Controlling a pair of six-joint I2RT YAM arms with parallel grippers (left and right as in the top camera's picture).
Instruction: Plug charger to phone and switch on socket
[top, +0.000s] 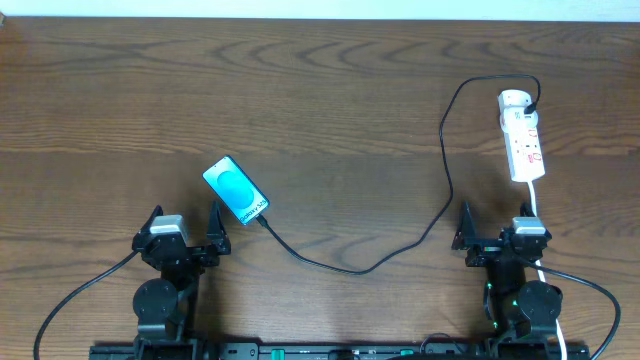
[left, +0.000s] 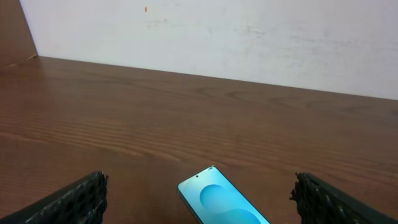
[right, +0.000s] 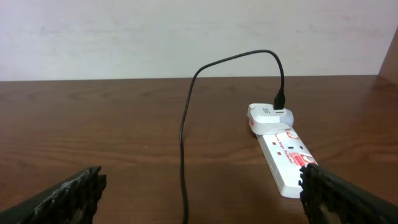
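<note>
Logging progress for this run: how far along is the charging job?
Looks done: the charger runs from the socket at its far end to the phone, apparently plugged in at both ends. In hand: nothing; the left gripper and right gripper are open and empty. Left: the socket's switch, whose state I cannot tell.

Both arms folded low, left hand (top: 186, 225) and right hand (top: 498, 230) each spread wide, holding nothing
</note>
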